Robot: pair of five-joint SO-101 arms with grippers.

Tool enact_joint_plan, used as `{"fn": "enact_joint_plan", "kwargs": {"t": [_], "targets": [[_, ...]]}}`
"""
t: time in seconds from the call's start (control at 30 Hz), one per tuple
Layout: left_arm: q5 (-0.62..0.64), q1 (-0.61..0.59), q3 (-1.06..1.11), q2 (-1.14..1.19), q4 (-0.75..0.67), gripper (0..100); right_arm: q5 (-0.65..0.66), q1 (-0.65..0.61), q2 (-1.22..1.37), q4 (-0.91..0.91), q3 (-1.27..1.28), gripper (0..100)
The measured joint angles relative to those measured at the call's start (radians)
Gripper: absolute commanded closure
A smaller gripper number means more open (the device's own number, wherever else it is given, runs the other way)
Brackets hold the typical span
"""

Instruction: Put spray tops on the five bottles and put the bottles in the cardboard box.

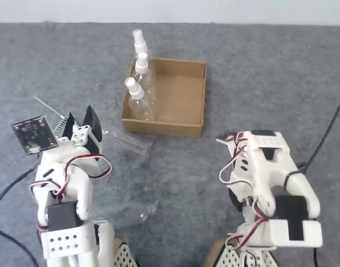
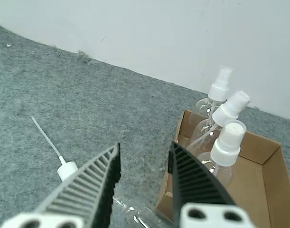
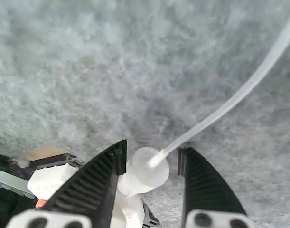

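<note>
A spray top (image 3: 147, 173) is between my right gripper's closing fingers, its long tube (image 3: 239, 90) sticking out. The bare bottle (image 1: 131, 143) lies beside the cardboard box (image 1: 158, 127), just by my spread left gripper (image 2: 145, 147). It may roll as I close, and the tube could miss its neck.

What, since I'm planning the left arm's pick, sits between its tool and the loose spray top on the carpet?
Nothing visible: the open left tool hovers beside the spray top, bare carpet between.
</note>
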Motion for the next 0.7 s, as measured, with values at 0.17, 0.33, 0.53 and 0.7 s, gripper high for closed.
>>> {"fn": "enact_joint_plan", "kwargs": {"t": [0.17, 0.33, 0.53, 0.7], "targets": [[0.000, 0.000, 0.000, 0.000, 0.000, 84, 0.000, 0.000, 0.072, 0.032, -0.066, 91.5], [0.000, 0.000, 0.000, 0.000, -0.012, 84, 0.000, 0.002, 0.104, 0.064, -0.084, 98.4], [0.000, 0.000, 0.020, 0.000, -0.044, 84, 0.003, 0.000, 0.112, 0.219, -0.183, 98.5], [0.000, 0.000, 0.020, 0.000, -0.044, 84, 0.003, -0.015, 0.091, 0.307, -0.261, 98.5]]}}
